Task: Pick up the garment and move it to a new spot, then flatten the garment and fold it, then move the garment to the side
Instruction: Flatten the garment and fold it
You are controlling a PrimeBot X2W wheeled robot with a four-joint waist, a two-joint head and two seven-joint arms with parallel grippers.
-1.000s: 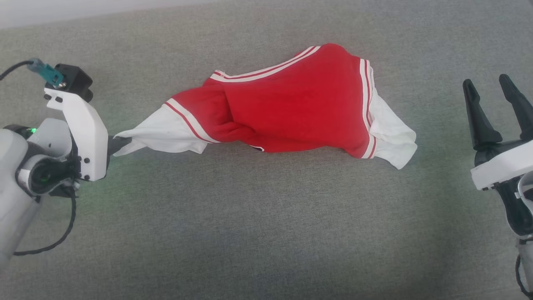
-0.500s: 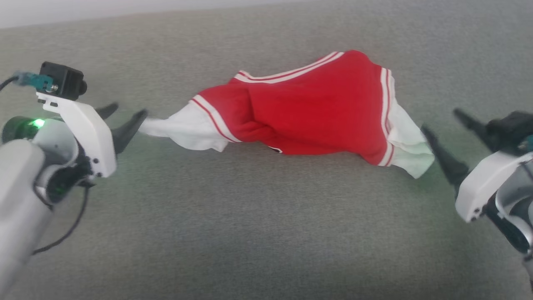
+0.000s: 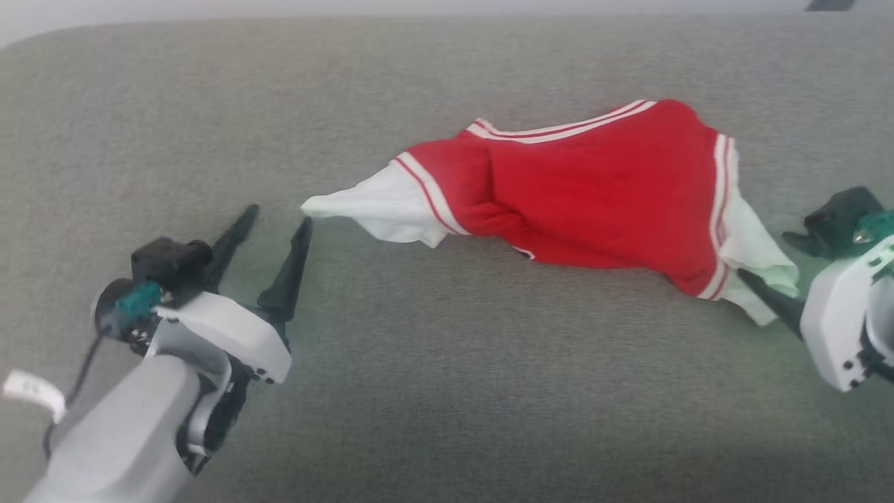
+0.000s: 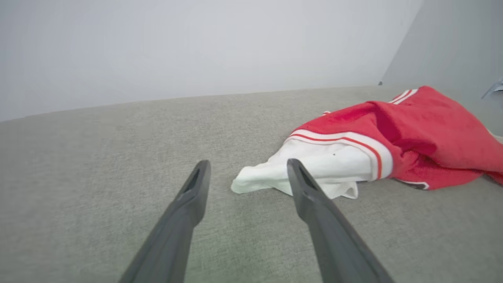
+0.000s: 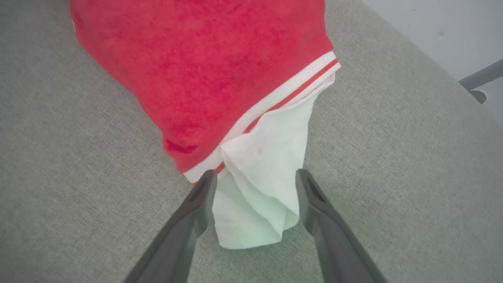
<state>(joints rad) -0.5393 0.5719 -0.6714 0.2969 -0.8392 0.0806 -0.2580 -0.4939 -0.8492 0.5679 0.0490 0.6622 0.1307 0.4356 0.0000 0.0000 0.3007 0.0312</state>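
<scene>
Grey woven padding [image 3: 447,405] carries everything. Nearest, toward its left side, the left gripper [image 3: 279,215] has let go. A second ago it pinched the white lining [image 3: 377,206]; now its fingers spread wide and empty, tips just short of that lining's point. Toward the right side, the right gripper [image 5: 255,172] has come in, fingers equally wide, straddling the second lining flap [image 5: 259,196] without closing on it. Beyond both, the red basketball shorts [image 3: 594,188] lie bunched, stretched left to right nearer the padding's far edge, with a pale wall [image 4: 196,47] behind. Relocation looks finished — flattening likely comes next.
</scene>
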